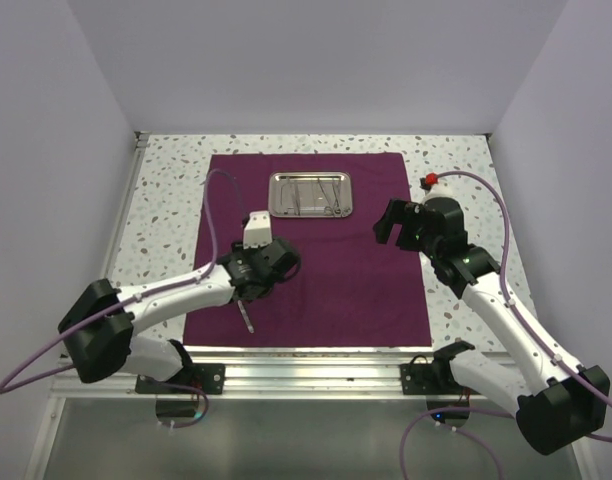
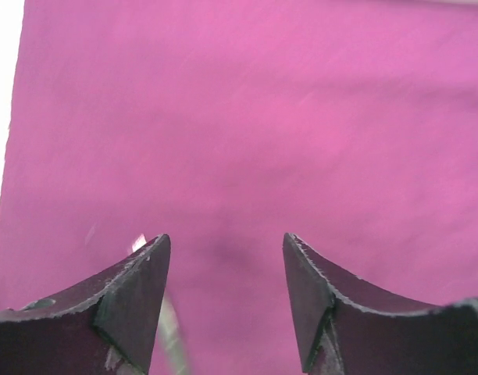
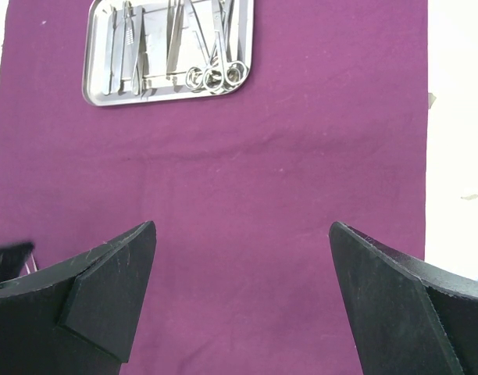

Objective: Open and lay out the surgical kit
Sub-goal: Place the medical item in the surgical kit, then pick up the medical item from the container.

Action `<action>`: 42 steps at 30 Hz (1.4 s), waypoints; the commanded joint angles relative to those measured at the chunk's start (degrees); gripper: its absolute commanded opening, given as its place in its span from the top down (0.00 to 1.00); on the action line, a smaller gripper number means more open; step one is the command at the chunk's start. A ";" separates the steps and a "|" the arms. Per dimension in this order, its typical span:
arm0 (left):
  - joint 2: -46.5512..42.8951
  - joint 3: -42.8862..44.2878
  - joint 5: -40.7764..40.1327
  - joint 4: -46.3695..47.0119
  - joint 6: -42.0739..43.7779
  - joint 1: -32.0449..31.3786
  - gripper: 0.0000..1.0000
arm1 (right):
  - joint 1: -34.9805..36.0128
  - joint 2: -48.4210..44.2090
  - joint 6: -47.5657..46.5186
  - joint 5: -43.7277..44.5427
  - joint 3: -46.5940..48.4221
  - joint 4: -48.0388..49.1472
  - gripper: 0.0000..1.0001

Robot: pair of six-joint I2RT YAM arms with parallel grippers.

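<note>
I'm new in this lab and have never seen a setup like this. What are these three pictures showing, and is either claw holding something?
The overhead picture shows two robot arms bolted at the table's near edge. The other two come from cameras on the wrists, looking past each claw's dark fingers. A purple cloth lies spread flat, with a steel tray of slim instruments, including ring-handled scissors, at its far side. One slim steel tool lies on the cloth just below the left gripper, whose jaws stand apart and hold nothing. The right gripper hovers wide open over the cloth, also empty.
</note>
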 commanded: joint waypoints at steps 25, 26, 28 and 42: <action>53.01 51.95 18.79 24.69 26.42 18.28 0.59 | 0.28 0.31 0.44 -1.57 -0.24 1.81 0.03; 53.02 51.87 18.79 24.60 26.16 18.36 0.59 | 0.36 0.40 0.44 -1.57 -0.16 1.81 0.03; 51.97 50.13 18.18 25.21 26.07 18.45 0.59 | 0.28 0.66 0.44 -1.57 -0.16 1.81 0.03; 43.44 41.07 16.50 28.73 27.48 18.45 0.59 | 0.45 2.68 0.61 -1.74 -0.16 2.34 0.03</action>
